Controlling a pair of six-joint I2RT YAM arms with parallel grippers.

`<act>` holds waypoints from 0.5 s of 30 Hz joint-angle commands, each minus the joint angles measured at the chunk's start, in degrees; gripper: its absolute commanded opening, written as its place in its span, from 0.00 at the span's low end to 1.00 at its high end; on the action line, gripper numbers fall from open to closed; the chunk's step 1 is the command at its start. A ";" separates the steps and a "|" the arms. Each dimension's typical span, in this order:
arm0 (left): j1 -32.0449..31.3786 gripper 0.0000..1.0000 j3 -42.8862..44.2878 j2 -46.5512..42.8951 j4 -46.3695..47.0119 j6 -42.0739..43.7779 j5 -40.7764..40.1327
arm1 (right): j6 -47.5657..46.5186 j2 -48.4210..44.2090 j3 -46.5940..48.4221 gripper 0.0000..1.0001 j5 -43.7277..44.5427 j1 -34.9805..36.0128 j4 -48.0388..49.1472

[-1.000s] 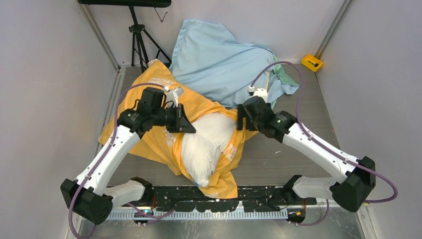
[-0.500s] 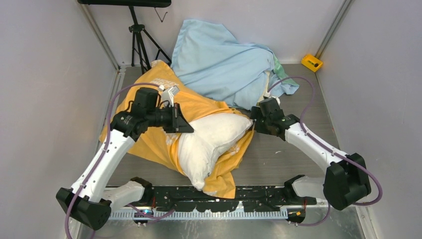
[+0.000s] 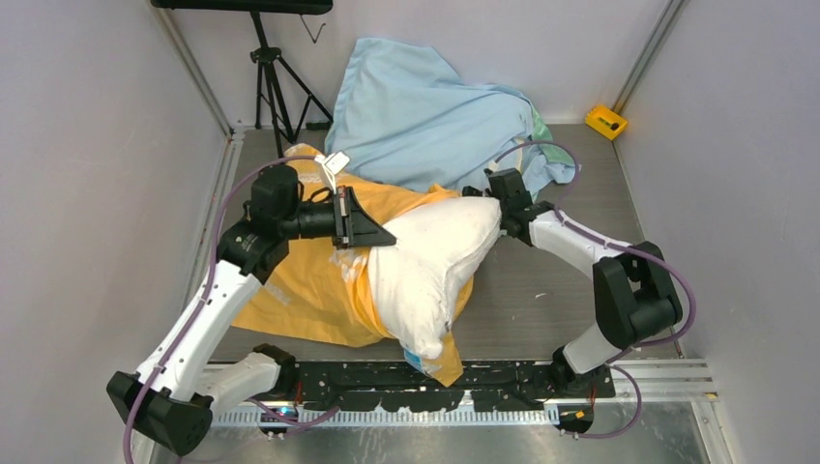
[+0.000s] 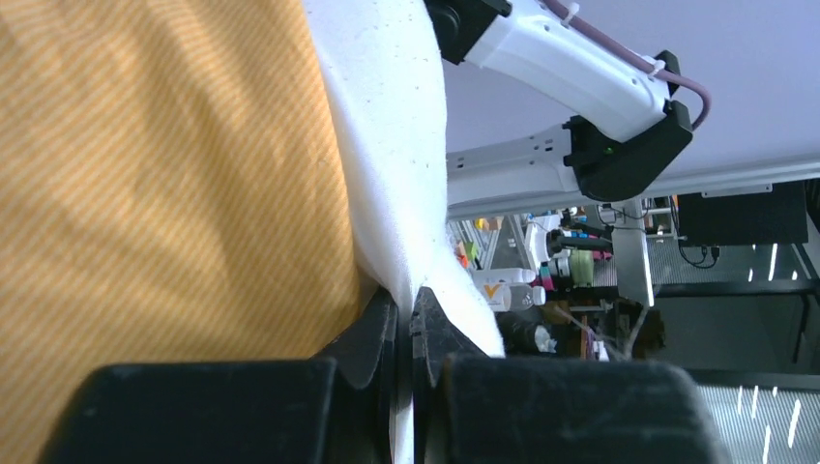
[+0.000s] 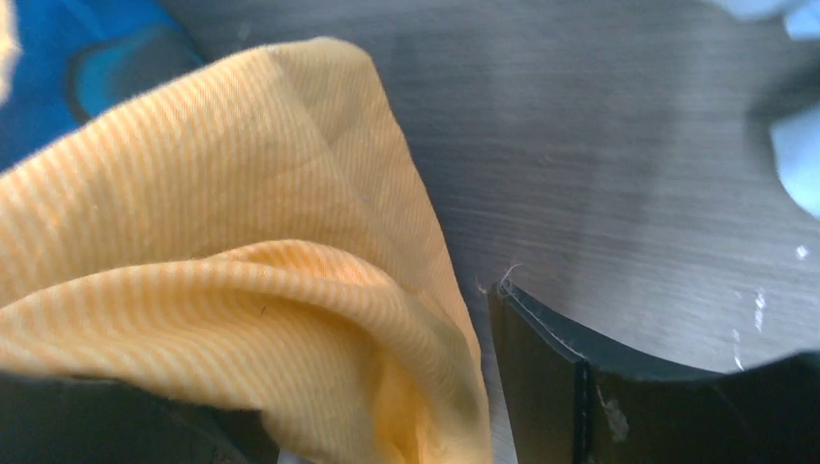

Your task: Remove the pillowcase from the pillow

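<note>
Jaws: left gripper (image 4: 406, 314) pinches the pillow (image 3: 435, 266), right gripper (image 3: 481, 196) gapes over a pillowcase (image 3: 300, 290) fold at the pillow's corner; stripping stage, next likely close and pull.

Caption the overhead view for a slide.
Left gripper shut on the white pillow, right gripper open around a fold of the orange pillowcase; pillow largely bared.

I see the dark grey wood-grain worktop (image 3: 541, 300), orange-yellow pillowcase (image 3: 300, 290) spread over its left half, white pillow (image 3: 435, 266) mid-worktop, pale blue cloth (image 3: 425, 116) heaped at the far edge, small yellow box (image 3: 606, 121) at the far right corner
</note>
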 commanded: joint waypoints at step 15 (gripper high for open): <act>-13.12 0.80 15.10 -6.02 -24.48 23.95 -41.34 | -2.18 -13.89 1.50 0.95 26.51 -0.27 -0.66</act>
